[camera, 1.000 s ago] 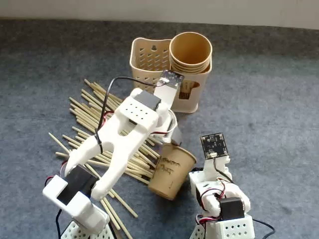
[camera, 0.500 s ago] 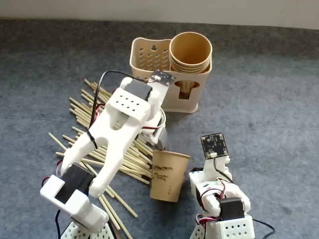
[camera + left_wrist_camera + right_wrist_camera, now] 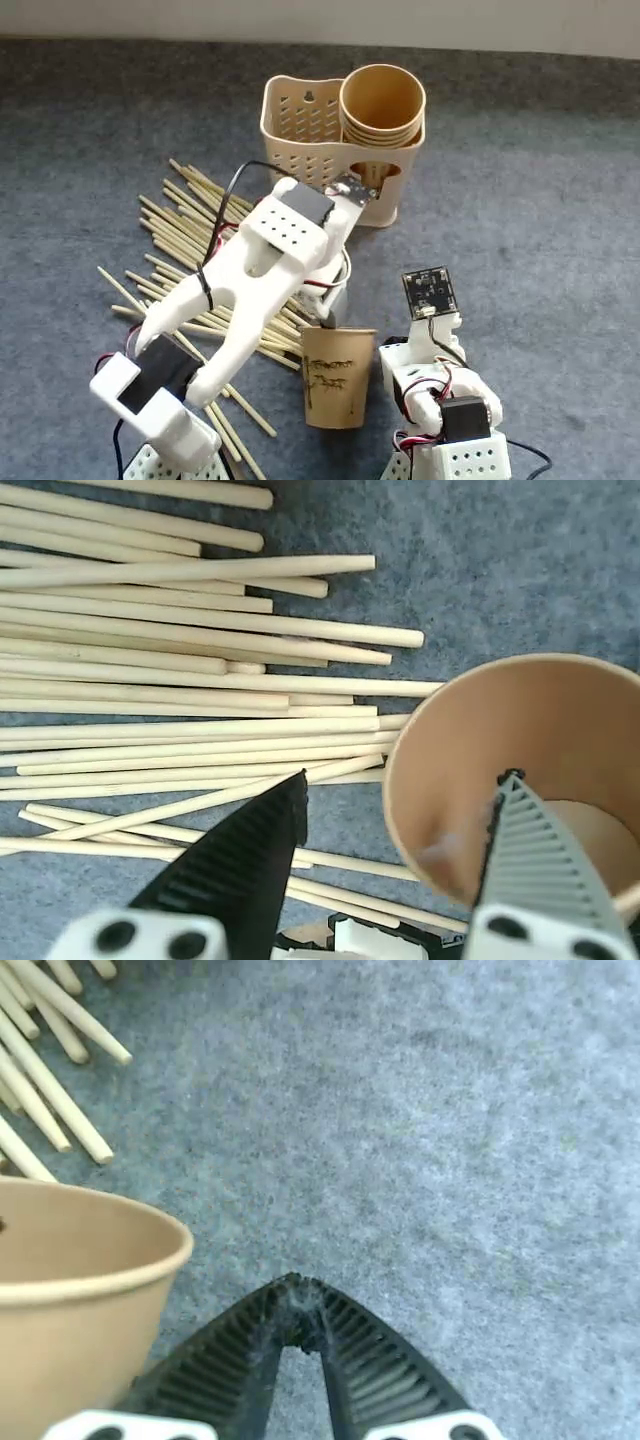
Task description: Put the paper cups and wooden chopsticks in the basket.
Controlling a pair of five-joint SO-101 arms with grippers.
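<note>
The loose paper cup (image 3: 338, 375) is lying on its side on the grey carpet (image 3: 540, 200) at the bottom centre of the high view, right at the edge of the wooden chopsticks (image 3: 180, 240) sprawled across the left-middle. The left gripper (image 3: 405, 780) is spread wide over its rim, one finger down inside and the other outside with a gap to the wall, so it's not pinching it. The right gripper (image 3: 297, 1298) sits just right of the cup, pinched closed on nothing, and up at the top centre is the basket (image 3: 295, 125) with a stack of cups (image 3: 382, 100) in its right-hand compartment.
</note>
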